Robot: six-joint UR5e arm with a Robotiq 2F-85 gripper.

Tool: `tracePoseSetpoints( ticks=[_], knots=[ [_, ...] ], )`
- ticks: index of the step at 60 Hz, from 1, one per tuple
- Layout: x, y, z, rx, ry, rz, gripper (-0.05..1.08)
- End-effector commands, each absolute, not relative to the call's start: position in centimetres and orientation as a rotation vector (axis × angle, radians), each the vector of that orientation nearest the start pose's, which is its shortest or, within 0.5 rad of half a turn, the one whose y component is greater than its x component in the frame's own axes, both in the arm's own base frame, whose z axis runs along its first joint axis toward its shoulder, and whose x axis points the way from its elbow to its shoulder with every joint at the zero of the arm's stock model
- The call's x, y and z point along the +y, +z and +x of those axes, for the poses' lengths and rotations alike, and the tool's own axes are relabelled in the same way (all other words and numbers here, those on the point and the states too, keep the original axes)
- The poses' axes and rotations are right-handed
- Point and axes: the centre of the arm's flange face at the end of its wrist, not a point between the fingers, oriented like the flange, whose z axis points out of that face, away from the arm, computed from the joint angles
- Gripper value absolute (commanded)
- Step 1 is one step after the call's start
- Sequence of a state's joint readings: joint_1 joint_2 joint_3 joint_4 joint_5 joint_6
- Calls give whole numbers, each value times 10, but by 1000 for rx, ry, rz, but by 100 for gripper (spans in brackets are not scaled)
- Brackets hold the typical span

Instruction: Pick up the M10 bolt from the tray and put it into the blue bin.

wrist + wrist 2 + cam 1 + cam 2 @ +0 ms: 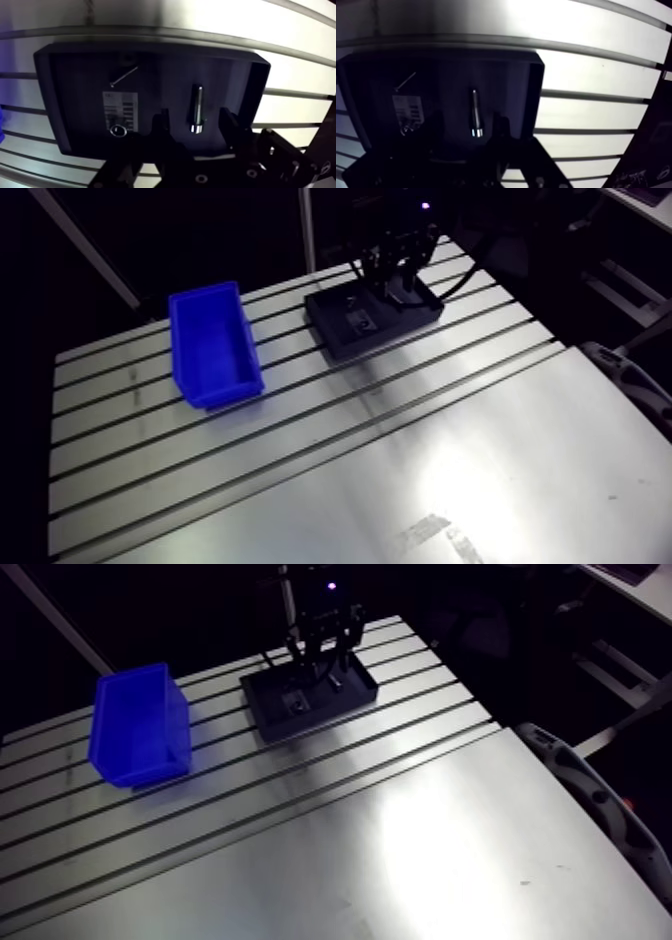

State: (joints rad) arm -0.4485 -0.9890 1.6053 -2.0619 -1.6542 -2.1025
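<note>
got the gripper (195, 117) hanging low over the black tray (47, 100), spread wide open and holding nothing. spotted the m10 bolt (198, 102) lying flat on the tray floor right between the two fingers (161, 127), clear of both, head end nearest the gripper and shank pointing away from it. off to one side of the bolt on the same floor, found a white label (120, 107), with a small shiny ring (118, 131) at its near end and a thin pin-like thing (125, 77) lying slantwise just past its far end. can't tell what that ring really is, way too small. got the tray sitting flat on the slotted table (290, 60). over in the arm view, spotted the blue bin (213, 343) standing upright on the same table, open top up, well apart from the tray and off to its side.
</note>
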Motion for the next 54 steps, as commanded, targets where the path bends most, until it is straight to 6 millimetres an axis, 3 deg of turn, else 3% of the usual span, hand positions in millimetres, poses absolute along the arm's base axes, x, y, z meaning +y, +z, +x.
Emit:
tracePoseSetpoints(
  ticks=[1, 34, 54],
  knots=[
    [165, 179, -631, 2991, 24, -133, 40],
    [167, 167, -636, 2981, 16, -133, 44],
    [168, 165, -636, 2984, 18, -131, 54]
  ],
)
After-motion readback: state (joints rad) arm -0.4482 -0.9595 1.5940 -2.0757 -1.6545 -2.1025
